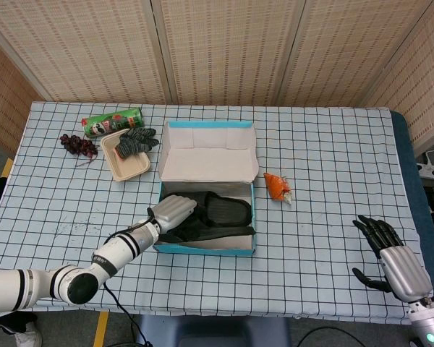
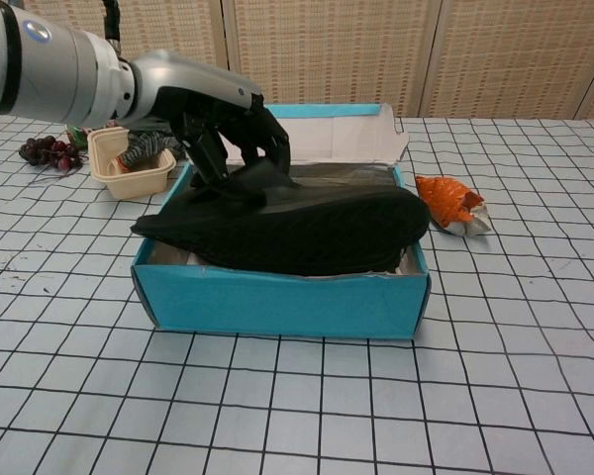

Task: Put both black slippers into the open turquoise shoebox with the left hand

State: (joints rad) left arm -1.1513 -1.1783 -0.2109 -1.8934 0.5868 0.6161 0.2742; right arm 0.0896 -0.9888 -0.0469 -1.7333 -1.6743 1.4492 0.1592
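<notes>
My left robot hand (image 2: pixel 233 124) grips the upper slipper (image 2: pixel 297 228), resting across the shoebox (image 2: pixel 277 297) rim; my right robot hand (image 1: pixel 390 256) idles empty, fingers spread.

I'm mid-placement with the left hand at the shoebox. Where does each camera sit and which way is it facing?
Head view: high up, looking steeply down on the checked tablecloth; shows left hand and arm, and right hand.
Chest view: low at the near table edge, facing the woven screens; shows only the left hand and forearm.
Both share: open turquoise shoebox, black slipper, crumpled orange packet.
</notes>
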